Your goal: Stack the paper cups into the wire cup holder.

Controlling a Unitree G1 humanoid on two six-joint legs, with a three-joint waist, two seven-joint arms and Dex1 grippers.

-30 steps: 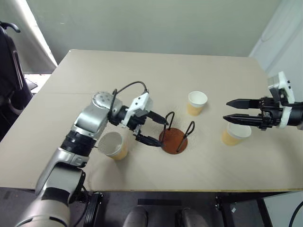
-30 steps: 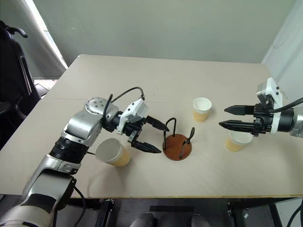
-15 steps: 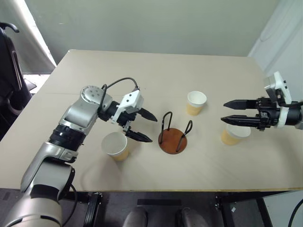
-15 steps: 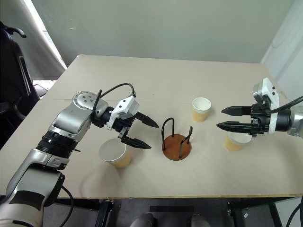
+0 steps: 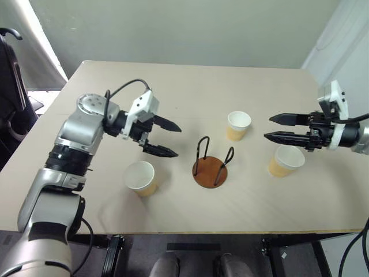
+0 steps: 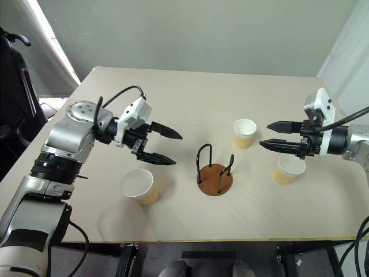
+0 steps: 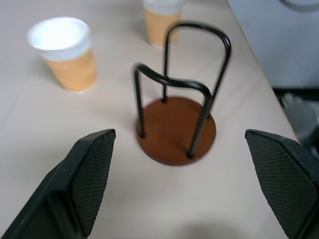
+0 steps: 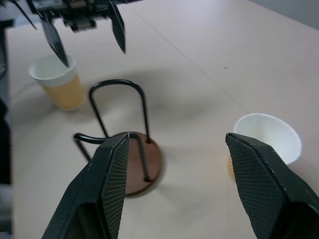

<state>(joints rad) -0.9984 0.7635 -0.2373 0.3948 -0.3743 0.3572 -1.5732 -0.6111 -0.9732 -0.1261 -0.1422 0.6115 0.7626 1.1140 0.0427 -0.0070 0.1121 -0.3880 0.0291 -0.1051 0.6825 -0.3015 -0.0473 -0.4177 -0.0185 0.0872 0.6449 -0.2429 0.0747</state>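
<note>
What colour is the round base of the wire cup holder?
Reddish-brown; the wire cup holder has black wire loops above it. It shows best in the left wrist view.

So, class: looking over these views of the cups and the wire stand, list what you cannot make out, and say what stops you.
- Far paper cup in the left wrist view: its top is cut off by the picture's edge.
- Right-hand paper cup in the right wrist view: the lower side hides behind the right gripper's finger.
- Wire cup holder there: the other finger covers part of its base.
</note>
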